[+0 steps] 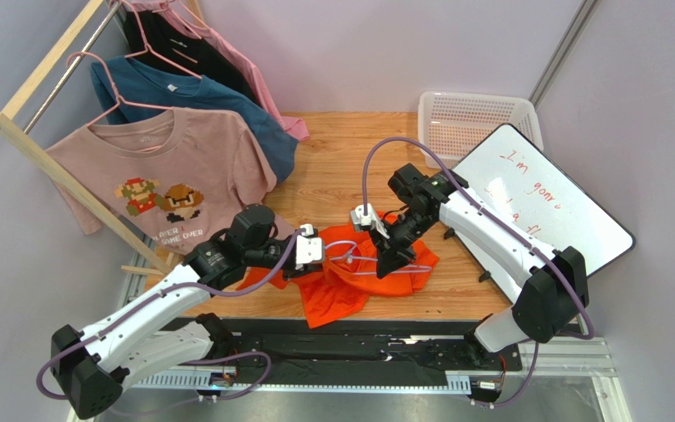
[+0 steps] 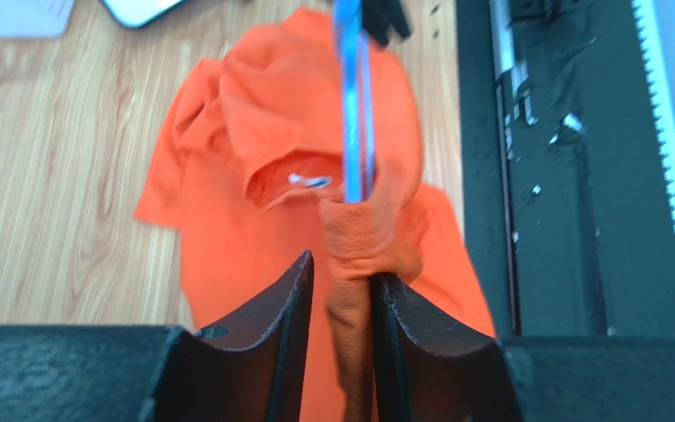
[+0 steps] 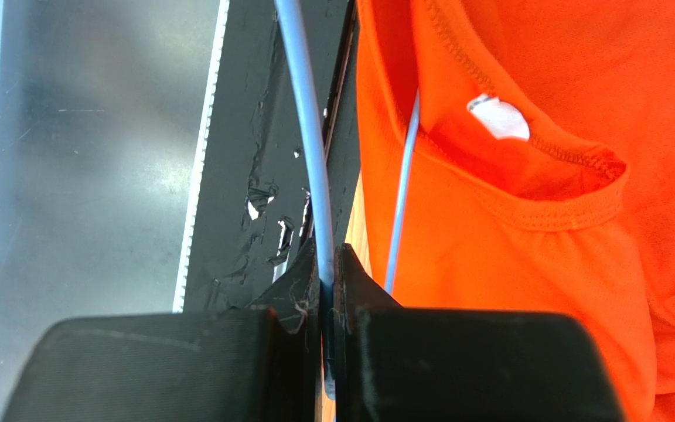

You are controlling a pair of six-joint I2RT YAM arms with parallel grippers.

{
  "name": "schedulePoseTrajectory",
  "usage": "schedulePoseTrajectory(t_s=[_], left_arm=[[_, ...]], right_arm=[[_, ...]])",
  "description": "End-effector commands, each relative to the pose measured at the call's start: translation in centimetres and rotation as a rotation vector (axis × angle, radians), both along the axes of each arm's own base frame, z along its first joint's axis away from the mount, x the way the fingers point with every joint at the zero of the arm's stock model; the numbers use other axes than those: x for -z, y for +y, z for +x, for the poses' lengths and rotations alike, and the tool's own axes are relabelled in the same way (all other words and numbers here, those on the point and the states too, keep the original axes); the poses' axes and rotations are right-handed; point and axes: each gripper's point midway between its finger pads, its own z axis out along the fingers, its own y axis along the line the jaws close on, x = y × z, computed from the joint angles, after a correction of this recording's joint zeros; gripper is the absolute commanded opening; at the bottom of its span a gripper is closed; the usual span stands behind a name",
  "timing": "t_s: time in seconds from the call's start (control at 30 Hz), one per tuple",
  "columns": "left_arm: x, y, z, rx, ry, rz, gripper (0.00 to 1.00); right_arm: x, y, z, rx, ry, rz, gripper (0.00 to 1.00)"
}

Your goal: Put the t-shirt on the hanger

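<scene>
The bright orange t-shirt [image 1: 350, 281] lies crumpled on the wooden table between my arms. My left gripper [image 1: 315, 251] is closing on a bunched fold of the t-shirt [image 2: 359, 237] by the collar, where the white neck label [image 2: 308, 181] shows. The light-blue wire hanger [image 1: 363, 262] runs across the shirt. In the left wrist view the hanger [image 2: 354, 105] goes down into the fabric. My right gripper [image 1: 394, 251] is shut on the hanger wire [image 3: 310, 149]. A second strand of it passes under the collar [image 3: 401, 202], next to the label [image 3: 499, 117].
A wooden rack [image 1: 46, 79] at the left holds a dusty-pink printed shirt [image 1: 161, 176], a teal shirt [image 1: 200, 97] and others on pink hangers. A white basket [image 1: 477, 119] and a whiteboard [image 1: 543, 198] lie at the right. A black rail [image 1: 359, 343] runs along the near edge.
</scene>
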Motion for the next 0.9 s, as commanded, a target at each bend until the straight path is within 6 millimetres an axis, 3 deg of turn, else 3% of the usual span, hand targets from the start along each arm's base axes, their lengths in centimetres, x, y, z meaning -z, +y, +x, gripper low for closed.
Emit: schedulePoseTrajectory(t_s=[0.0,0.07,0.13,0.17,0.2,0.27,0.37,0.4,0.5,0.63,0.67,0.7,0.77,0.8,0.87], left_arm=[[-3.4,-2.7,-1.3,0.099,0.003,-0.12,0.36],[-3.5,-2.9,-1.6,0.109,0.008,-0.125,0.34],[-3.4,-2.7,-1.5,0.096,0.01,-0.12,0.16],[-3.3,-2.5,-1.2,0.074,0.004,-0.11,0.04],[-3.3,-2.3,-1.2,0.065,-0.003,-0.11,0.0],[-2.7,-1.7,-1.3,0.063,-0.019,-0.083,0.0],[-1.7,-0.6,-2.4,0.101,-0.046,-0.058,0.0],[-1.5,-0.4,-2.7,0.112,-0.051,-0.057,0.0],[-0.8,-0.2,-3.4,0.166,-0.063,-0.03,0.0],[-0.2,-0.2,-3.6,0.207,-0.078,0.015,0.0],[-0.3,-0.3,-3.5,0.206,-0.082,0.016,0.0],[-0.2,-0.3,-3.5,0.207,-0.082,0.023,0.0],[-0.2,-0.3,-3.4,0.201,-0.085,0.027,0.0],[-0.2,-0.3,-3.4,0.203,-0.086,0.028,0.0],[-0.1,-0.2,-3.4,0.195,-0.088,0.034,0.0]], right_arm=[[-3.2,3.1,0.9,0.007,-0.034,0.162,0.0],[-3.4,3.3,1.1,0.017,-0.032,0.17,0.0],[-3.3,3.3,1.3,0.027,-0.041,0.16,0.01],[-3.3,3.1,1.5,0.049,-0.036,0.143,0.06],[-3.3,3.0,1.6,0.072,-0.032,0.121,0.17],[-3.7,1.9,2.3,0.139,-0.026,0.069,0.27],[-5.1,0.5,3.0,0.209,0.002,0.074,0.84],[-5.5,0.3,3.2,0.231,0.014,0.081,0.98],[-5.9,0.9,3.8,0.327,0.081,0.088,0.99],[-3.3,2.5,8.5,0.528,0.048,0.024,0.96],[-1.6,2.9,9.3,0.559,0.06,-0.032,0.96],[-1.6,3.6,10.1,0.587,0.041,-0.059,0.94],[0.7,4.7,10.7,0.602,-0.011,-0.172,0.93],[0.7,5.0,11.5,0.623,-0.067,-0.201,0.93],[1.3,6.7,10.9,0.61,-0.102,-0.235,0.94]])
